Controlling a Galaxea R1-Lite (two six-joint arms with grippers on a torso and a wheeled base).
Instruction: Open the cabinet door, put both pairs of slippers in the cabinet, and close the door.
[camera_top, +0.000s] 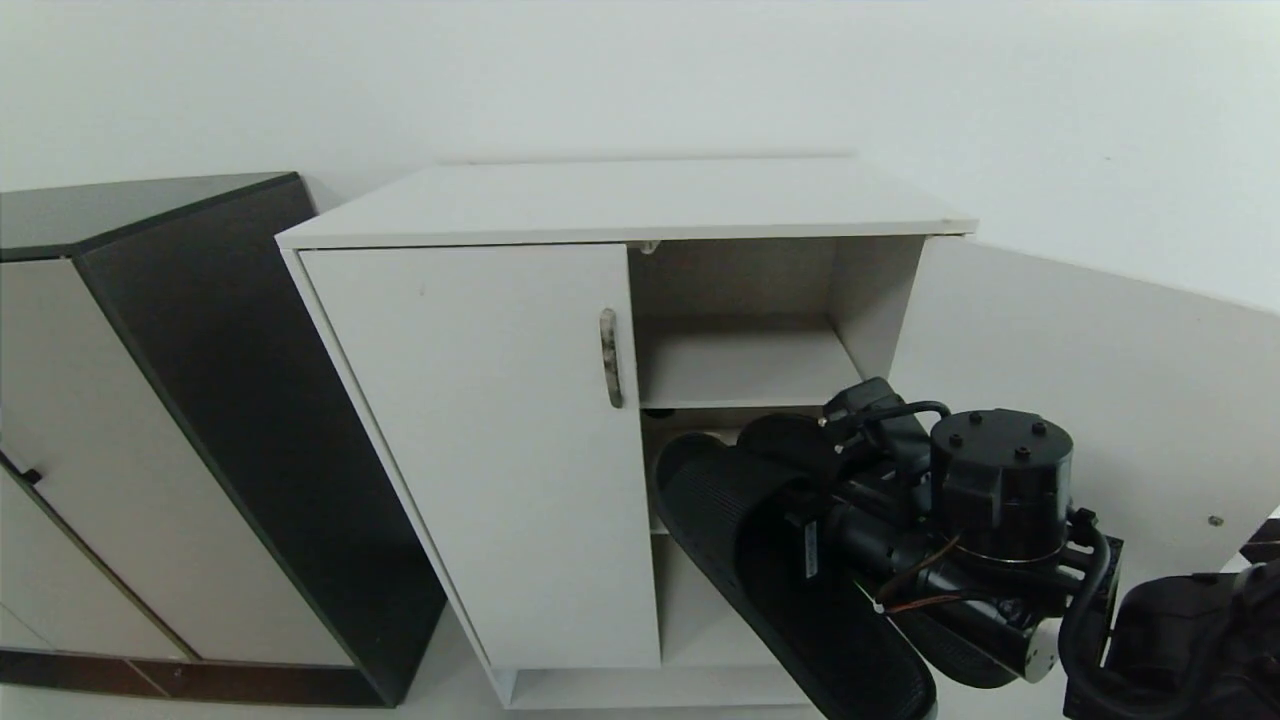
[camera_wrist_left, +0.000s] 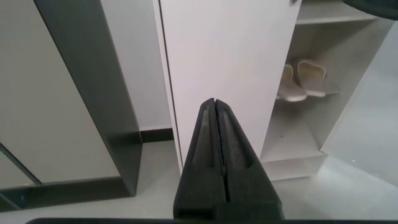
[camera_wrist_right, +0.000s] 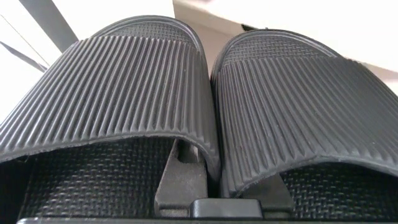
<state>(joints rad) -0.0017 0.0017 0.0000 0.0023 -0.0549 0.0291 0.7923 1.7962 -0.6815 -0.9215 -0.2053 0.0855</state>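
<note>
At left gripper (camera_wrist_left: 214, 109): pinched together on nothing, parked low before closed door (camera_top: 480, 450), likely out of the way. Inside cabinet (camera_top: 620, 200): beige slippers (camera_wrist_left: 303, 78) already stowed. At right gripper (camera_wrist_right: 214, 186): clamped on black slippers (camera_top: 780, 560) where the pair meets, both carried together, aimed at open side.

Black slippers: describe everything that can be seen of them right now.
The black slippers are a pair of slides, seemingly rubber, with ribbed straps and textured footbeds. They sit side by side, touching, with the right gripper clamped on their adjoining inner edges. Held off the floor and tilted, toes towards the white cabinet, they hang at its open right side.
</note>
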